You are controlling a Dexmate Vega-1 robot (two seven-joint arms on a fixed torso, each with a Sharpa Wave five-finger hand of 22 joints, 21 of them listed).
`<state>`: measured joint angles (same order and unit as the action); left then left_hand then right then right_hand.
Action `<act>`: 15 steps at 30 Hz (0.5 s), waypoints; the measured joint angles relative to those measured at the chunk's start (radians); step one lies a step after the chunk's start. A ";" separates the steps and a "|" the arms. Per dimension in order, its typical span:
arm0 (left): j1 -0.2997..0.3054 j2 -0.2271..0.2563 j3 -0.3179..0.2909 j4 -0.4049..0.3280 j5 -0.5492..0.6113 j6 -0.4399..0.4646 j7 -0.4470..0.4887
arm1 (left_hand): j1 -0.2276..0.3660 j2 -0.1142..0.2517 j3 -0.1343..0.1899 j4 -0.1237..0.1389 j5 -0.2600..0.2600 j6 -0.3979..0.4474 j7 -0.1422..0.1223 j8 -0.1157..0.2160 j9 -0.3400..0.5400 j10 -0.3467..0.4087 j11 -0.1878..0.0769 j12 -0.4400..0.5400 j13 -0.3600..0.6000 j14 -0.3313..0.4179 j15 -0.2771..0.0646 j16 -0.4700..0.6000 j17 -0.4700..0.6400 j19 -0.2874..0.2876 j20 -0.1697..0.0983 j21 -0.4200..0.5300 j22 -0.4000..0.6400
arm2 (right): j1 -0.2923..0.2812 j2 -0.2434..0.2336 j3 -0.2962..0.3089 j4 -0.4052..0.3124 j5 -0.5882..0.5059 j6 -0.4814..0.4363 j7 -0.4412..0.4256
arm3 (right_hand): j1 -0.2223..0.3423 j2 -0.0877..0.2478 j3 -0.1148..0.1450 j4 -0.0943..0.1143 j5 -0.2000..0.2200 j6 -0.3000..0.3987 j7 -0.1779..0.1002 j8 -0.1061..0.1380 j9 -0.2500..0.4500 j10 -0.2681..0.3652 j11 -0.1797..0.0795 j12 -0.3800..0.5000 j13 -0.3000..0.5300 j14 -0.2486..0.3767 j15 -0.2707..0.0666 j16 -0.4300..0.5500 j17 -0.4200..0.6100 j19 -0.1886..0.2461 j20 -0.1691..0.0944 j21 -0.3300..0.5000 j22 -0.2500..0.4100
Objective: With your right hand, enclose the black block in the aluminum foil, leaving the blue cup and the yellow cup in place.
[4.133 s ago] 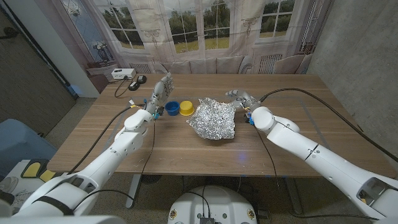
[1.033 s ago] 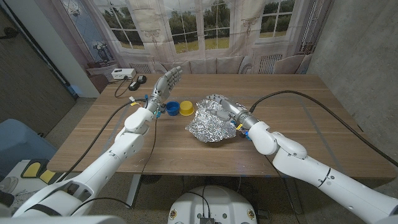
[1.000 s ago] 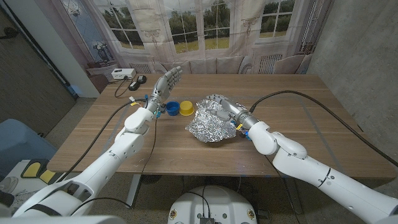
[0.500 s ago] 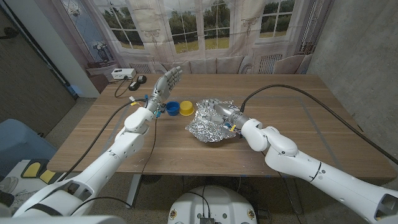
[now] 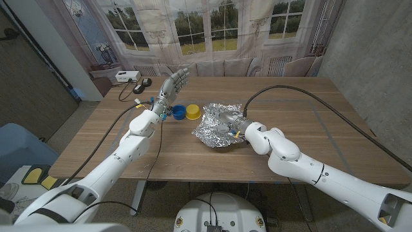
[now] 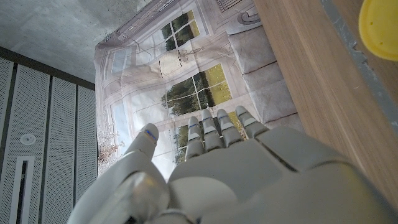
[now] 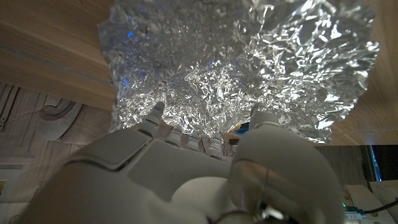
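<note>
The crumpled aluminum foil [image 5: 217,126] lies mid-table as a bundle; the black block is hidden, presumably beneath it. My right hand [image 5: 227,120] is on the foil's right part, fingers sunk into it. In the right wrist view the fingertips [image 7: 155,109] and thumb [image 7: 263,118] dig into the foil [image 7: 249,62] and press on it, the hand open. The blue cup [image 5: 177,112] and the yellow cup [image 5: 192,111] stand side by side just left of the foil. My left hand [image 5: 169,87] is raised behind the blue cup, fingers spread and empty, also in the left wrist view [image 6: 230,168].
A white box [image 5: 126,75] with dark items and cables sits at the table's far left corner. The yellow cup [image 6: 380,20] shows at the left wrist view's edge on the wooden table [image 6: 323,93]. Bare wood lies right of the foil and along the front edge.
My right hand has come in from the foil's right edge and slid further left over it, its fingers now sunk in; the foil is more bunched. The left hand has risen a little; the cups have stayed put.
</note>
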<state>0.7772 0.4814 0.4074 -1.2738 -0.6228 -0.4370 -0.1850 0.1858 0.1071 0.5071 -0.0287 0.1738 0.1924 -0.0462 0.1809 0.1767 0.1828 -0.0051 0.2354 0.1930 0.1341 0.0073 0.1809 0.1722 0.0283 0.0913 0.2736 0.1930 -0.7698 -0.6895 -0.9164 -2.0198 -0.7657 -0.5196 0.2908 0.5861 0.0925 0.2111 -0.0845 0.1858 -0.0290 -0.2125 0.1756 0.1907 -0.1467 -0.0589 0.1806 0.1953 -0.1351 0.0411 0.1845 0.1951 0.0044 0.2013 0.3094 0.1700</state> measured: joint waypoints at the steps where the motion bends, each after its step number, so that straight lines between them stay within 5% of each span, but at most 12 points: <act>1: -0.001 0.000 0.001 0.001 0.000 0.001 -0.001 | 0.000 0.000 0.000 0.000 0.000 0.000 0.000 0.000 0.000 0.000 0.000 0.000 0.000 -0.002 -0.002 0.000 0.000 0.000 0.000 0.000 0.000 | 0.001 0.001 -0.001 0.001 -0.009 -0.008 0.014 | 0.000 0.000 -0.003 -0.004 0.000 0.000 0.000 0.000 0.000 -0.003 -0.003 -0.004 0.000 -0.001 0.001 0.000 0.000 -0.003 0.003 0.000 0.000; 15: -0.008 0.000 0.002 0.004 -0.001 0.008 -0.004 | -0.005 0.005 0.000 0.000 0.000 0.000 0.000 0.000 0.000 0.000 0.000 0.000 0.000 -0.004 -0.004 0.000 0.000 0.000 0.000 0.000 0.000 | 0.034 0.040 -0.054 0.061 -0.073 -0.075 0.095 | -0.010 -0.012 -0.007 -0.015 0.000 -0.029 -0.003 0.000 0.000 -0.018 -0.007 -0.004 0.000 -0.007 0.007 0.005 0.000 -0.010 0.010 -0.019 0.005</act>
<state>0.7692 0.4810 0.4098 -1.2696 -0.6235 -0.4290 -0.1893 0.1806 0.1123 0.5070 -0.0288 0.1738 0.1924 -0.0462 0.1809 0.1768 0.1828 -0.0051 0.2354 0.1929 0.1300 0.0032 0.1810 0.1723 0.0282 0.0913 0.2736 0.1929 -0.7361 -0.6497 -0.9700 -1.9585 -0.8387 -0.5945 0.3853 0.5764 0.0802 0.2042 -0.0996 0.1858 -0.0582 -0.2155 0.1754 0.1905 -0.1646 -0.0658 0.1770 0.1954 -0.1417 0.0481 0.1896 0.1953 -0.0057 0.2113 0.2900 0.1750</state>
